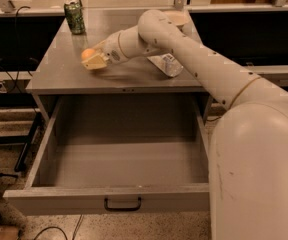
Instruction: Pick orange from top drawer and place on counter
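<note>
The orange [87, 53] is a small sphere held between the fingers of my gripper [93, 59], low over the left middle of the grey counter [59, 71]. My arm reaches in from the right across the counter. The top drawer [119, 196] is pulled fully open below, with nothing visible inside; its dark pull handle [122, 204] is at the front.
A green can [74, 17] stands at the counter's back left. A white crumpled packet [166, 64] lies on the counter's right, under the arm. A tan bowl [176, 18] sits at the back, partly hidden by the arm. Cables lie on the floor at left.
</note>
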Available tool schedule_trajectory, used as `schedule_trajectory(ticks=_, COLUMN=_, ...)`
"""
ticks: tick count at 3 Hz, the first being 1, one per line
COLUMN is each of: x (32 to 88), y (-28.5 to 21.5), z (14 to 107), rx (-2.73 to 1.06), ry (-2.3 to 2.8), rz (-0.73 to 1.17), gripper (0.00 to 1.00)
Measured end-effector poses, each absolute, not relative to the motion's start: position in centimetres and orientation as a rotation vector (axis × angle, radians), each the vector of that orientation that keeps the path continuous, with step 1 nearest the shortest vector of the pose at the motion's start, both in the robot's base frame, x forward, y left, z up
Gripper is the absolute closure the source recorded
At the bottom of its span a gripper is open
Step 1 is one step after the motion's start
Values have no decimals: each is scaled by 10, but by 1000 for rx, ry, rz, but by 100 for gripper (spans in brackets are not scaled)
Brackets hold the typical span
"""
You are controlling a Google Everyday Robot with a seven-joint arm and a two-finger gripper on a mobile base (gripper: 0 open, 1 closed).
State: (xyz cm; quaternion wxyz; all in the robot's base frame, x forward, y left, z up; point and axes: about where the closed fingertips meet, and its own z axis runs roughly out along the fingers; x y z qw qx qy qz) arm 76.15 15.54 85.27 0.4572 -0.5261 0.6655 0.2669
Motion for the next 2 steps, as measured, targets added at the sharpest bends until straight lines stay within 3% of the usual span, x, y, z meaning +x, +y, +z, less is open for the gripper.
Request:
schedule_trajectory(ticks=1, x=766, y=162, z=850, rx=-1293, ry=1645, rz=694, gripper=84)
schedule_trajectory(ticks=2, x=770, y=163, z=850, rx=-1280, ry=1647, rz=719, gripper=60)
